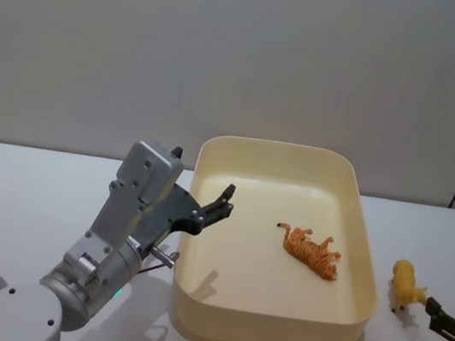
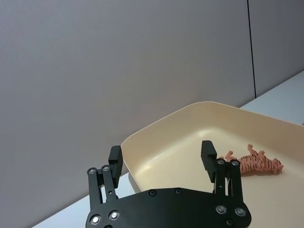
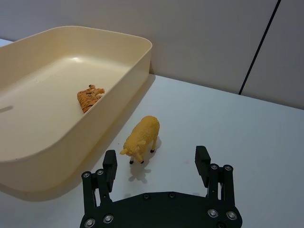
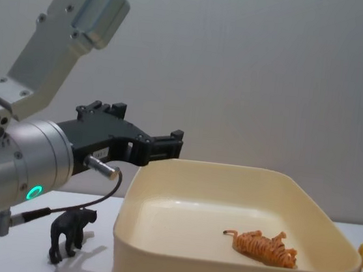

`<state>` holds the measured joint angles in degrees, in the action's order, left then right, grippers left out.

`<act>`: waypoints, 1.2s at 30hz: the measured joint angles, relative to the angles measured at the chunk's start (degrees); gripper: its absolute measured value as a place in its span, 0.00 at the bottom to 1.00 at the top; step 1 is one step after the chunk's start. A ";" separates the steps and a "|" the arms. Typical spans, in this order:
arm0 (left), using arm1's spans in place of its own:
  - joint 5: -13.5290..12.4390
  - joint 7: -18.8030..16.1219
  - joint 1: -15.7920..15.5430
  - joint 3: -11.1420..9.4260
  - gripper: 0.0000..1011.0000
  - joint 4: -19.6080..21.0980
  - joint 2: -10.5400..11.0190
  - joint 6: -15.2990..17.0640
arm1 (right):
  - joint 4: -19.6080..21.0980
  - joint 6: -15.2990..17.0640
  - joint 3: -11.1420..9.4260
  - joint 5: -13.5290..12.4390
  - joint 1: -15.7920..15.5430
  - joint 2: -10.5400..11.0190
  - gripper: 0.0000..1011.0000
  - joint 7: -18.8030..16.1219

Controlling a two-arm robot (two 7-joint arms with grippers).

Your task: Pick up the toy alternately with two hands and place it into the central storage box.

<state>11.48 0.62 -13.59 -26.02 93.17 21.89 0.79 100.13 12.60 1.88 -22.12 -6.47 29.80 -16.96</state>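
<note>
Beneath both claws spread a white tabletop (image 1: 17, 189), and between them sat the central storage box (image 1: 272, 329), a large cream-yellow tub with rounded corners.

Reaching in from the robot's left, the silver left arm (image 4: 15, 156) showed a green ring light (image 4: 34, 191) on its cylindrical body. Its black left claw (image 2: 161, 152) hung above the box's left rim, clear of the wall, pointing across the tub. Its fingers (image 2: 208, 154) stood wide apart with nothing between them.

On the other side of the box, the right claw (image 3: 156, 159) was low over the tabletop, outside the tub's right wall. Its fingers were also spread and empty.

An orange striped tiger toy (image 1: 311, 253) lay on its side on the box floor, well ahead of the left claw's fingertips and nearer the wall on the right claw's side. It touched neither claw.

Just ahead of the right claw stood a yellow sheep-like toy (image 3: 142, 137), upright on the tabletop, in line with the gap between the fingers but nearer one of them and not touching either. It stood near the box's outer wall.

Below and behind the left claw, under the arm, a small black animal figure (image 4: 71, 228) stood upright on the tabletop, just beside the box's left wall.
</note>
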 joint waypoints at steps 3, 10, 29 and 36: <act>0.00 0.00 0.00 0.00 0.99 0.00 0.00 0.00 | -0.71 0.01 0.36 0.45 0.47 -0.35 0.99 -0.15; 0.00 0.00 0.00 0.00 0.99 0.00 0.00 0.00 | -3.60 -0.01 1.77 2.09 2.82 -1.85 0.99 -0.88; 0.00 0.00 0.00 0.00 0.99 0.00 0.00 0.00 | -12.35 -0.57 5.58 6.44 10.20 -6.63 0.99 -1.79; 0.00 0.00 0.00 0.00 0.99 0.00 0.00 0.00 | -14.76 -0.76 6.49 7.68 12.04 -7.81 0.94 -1.69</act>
<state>11.48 0.63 -13.59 -26.02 93.17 21.89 0.79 85.37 11.84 8.36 -14.44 5.57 21.99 -18.65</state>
